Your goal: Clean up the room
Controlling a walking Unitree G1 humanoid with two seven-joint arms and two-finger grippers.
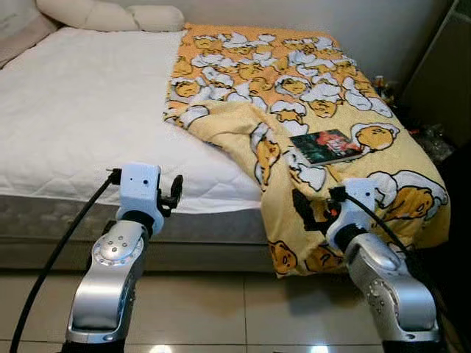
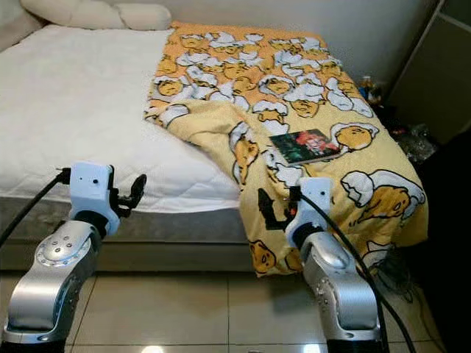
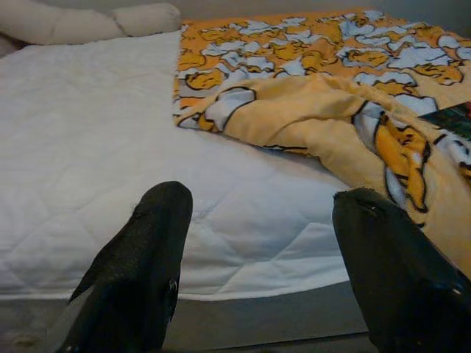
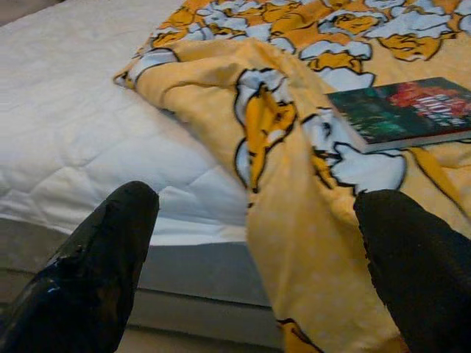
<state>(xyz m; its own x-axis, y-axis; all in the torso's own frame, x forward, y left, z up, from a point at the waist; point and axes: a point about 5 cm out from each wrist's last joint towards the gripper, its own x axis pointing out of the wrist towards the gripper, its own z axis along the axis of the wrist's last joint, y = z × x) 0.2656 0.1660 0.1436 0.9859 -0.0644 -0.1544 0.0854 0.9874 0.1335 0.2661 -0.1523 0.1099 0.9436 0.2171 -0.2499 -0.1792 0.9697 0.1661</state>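
Head views: a bed [image 1: 88, 125] with a bare white mattress; a yellow cartoon blanket [image 1: 294, 88] covers its right side and hangs over the foot edge. A dark-covered book [image 1: 328, 145] lies on the blanket. Pillows [image 1: 110, 15] sit at the head. Small items, perhaps bottles [image 1: 383, 84], stand on the floor beyond the bed.

Left wrist view: left gripper [image 3: 257, 243], jaws wide, faces the mattress edge.

Right wrist view: right gripper [image 4: 254, 250], jaws wide, faces the hanging blanket, book beyond.
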